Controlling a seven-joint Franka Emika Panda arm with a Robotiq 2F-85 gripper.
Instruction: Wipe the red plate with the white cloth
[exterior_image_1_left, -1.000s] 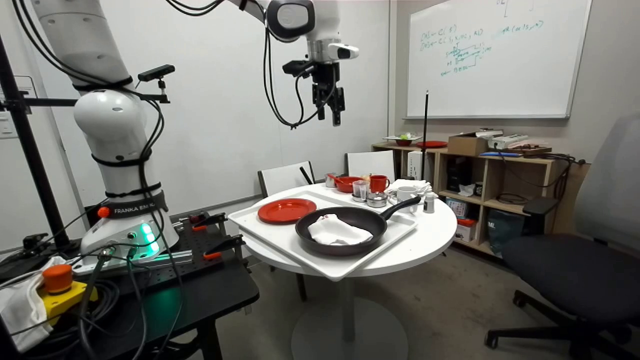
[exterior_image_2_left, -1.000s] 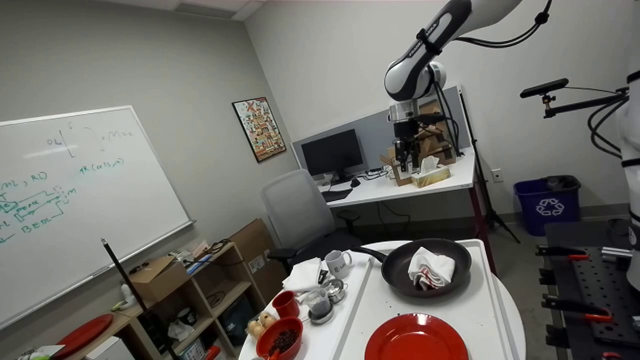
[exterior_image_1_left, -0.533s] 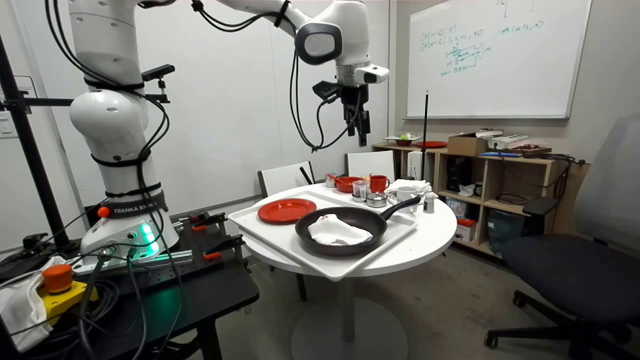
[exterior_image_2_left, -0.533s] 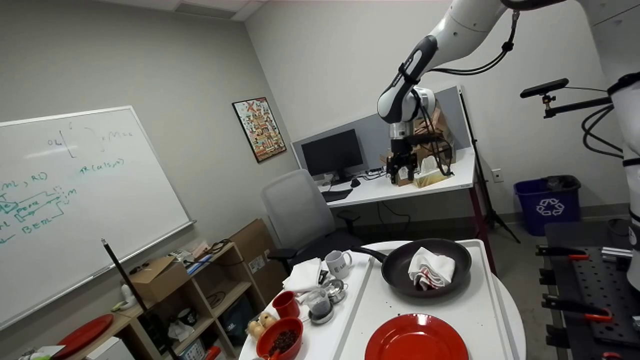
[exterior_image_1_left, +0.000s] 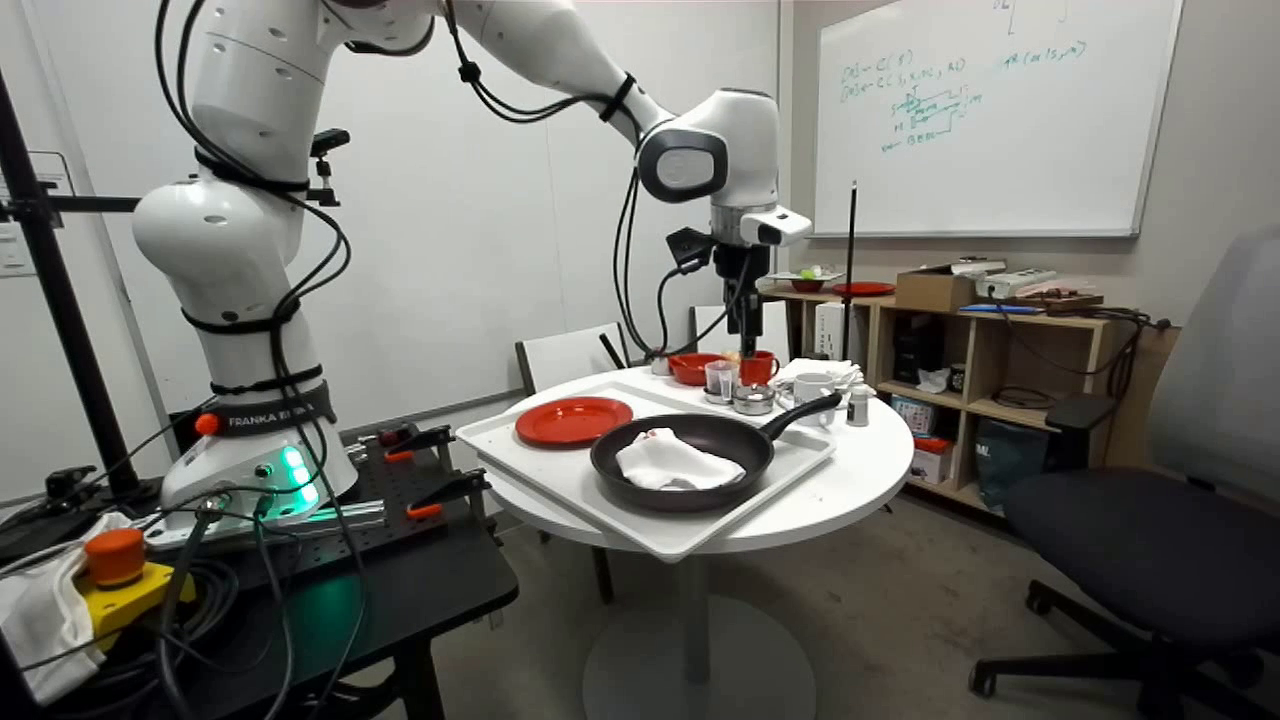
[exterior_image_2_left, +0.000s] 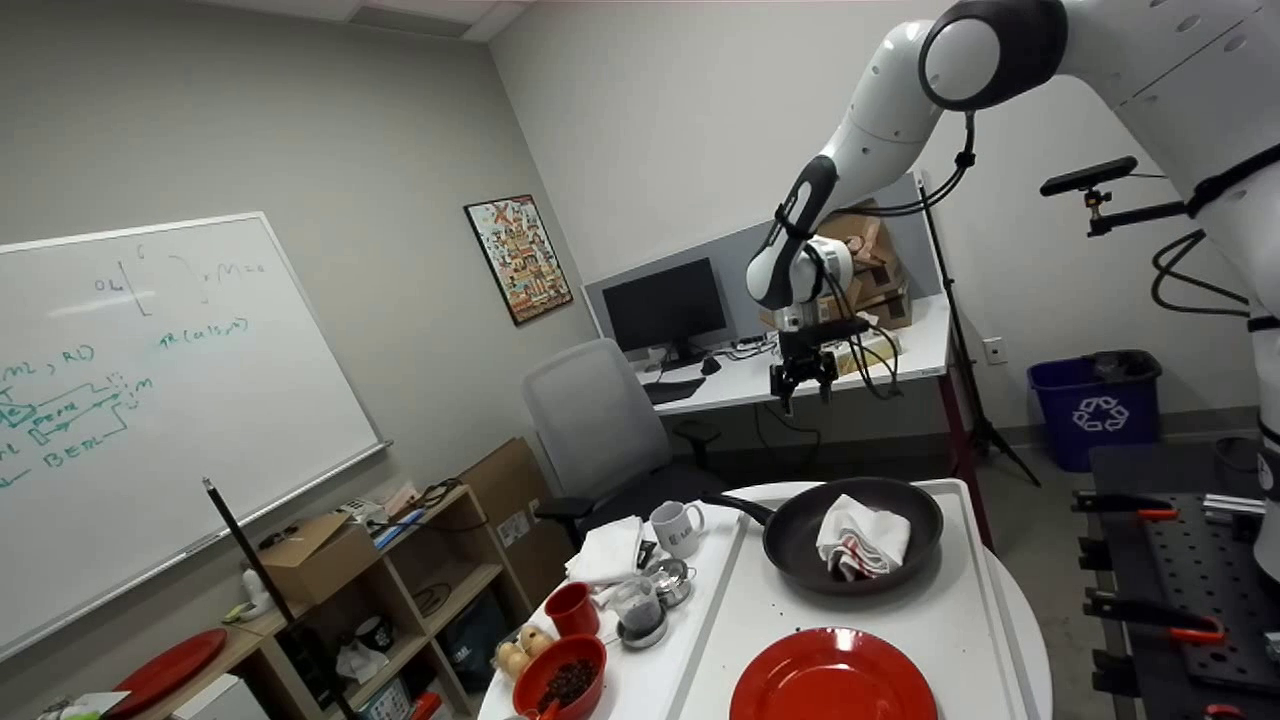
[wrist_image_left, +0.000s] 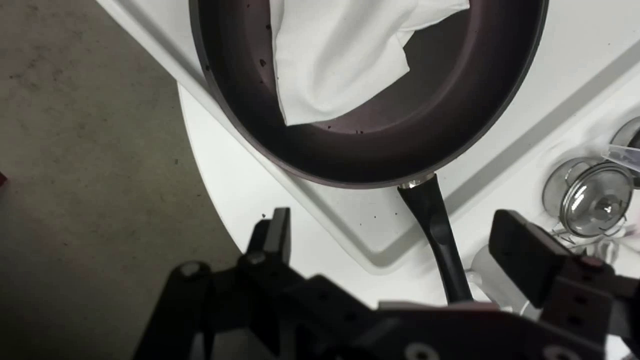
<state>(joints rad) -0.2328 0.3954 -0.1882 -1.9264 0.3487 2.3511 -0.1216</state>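
Observation:
The red plate (exterior_image_1_left: 574, 421) lies flat on the white tray (exterior_image_1_left: 540, 470), and it also shows in an exterior view (exterior_image_2_left: 832, 685). It is out of the wrist view. The white cloth (exterior_image_2_left: 864, 535) lies crumpled in the dark pan (exterior_image_2_left: 790, 560); it has red stripes at one end. In the wrist view the cloth (wrist_image_left: 340, 60) is at the top, ahead of the fingers. My gripper (wrist_image_left: 392, 225) is open and empty. It hangs above the table, over the side with the pan handle (wrist_image_left: 440, 235), apart from everything. It points down in both exterior views (exterior_image_1_left: 748, 340) (exterior_image_2_left: 806, 395).
Beside the tray stand a grey-white mug (exterior_image_2_left: 677, 528), a folded white cloth (exterior_image_2_left: 606, 550), a glass-lidded pot (wrist_image_left: 595, 197), a red mug (exterior_image_2_left: 572, 608) and a red bowl (exterior_image_2_left: 562, 675) with dark bits. The round table's edge (wrist_image_left: 200, 155) runs close by the pan.
My gripper has come down toward the table and outward from the robot's base, moving right in an exterior view. The plate, pan and cloth have not moved.

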